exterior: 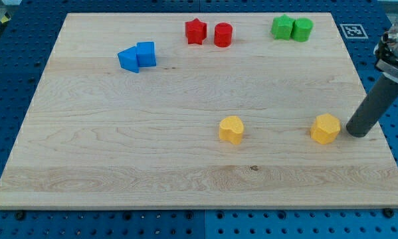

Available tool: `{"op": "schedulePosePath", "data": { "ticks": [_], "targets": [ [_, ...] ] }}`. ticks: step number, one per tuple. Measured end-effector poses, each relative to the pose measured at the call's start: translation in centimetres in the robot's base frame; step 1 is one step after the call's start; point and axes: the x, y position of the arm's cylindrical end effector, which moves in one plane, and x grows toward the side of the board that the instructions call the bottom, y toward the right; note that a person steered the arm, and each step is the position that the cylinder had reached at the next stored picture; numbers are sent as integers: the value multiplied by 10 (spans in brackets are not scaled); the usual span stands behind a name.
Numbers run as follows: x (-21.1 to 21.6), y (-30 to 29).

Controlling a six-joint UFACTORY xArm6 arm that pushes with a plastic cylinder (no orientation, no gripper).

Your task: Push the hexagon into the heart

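Observation:
A yellow hexagon (325,128) lies on the wooden board (119,153) at the view's lower right. A yellow heart (231,129) lies to its left, near the board's middle bottom, well apart from it. My tip (359,131) rests on the board just right of the hexagon, with a small gap between them. The dark rod slants up to the view's right.
Two blue blocks (137,56) touch each other at the upper left. A red star (195,31) and a red cylinder (223,34) stand at the top middle. Two green blocks (292,28) sit at the top right. The board's right edge is close to my tip.

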Motion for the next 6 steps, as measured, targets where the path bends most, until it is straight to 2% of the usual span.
{"op": "schedulePosePath", "data": {
  "ticks": [4,5,6],
  "targets": [
    [4,-67],
    [5,-100],
    [-14,-128]
  ]
}}
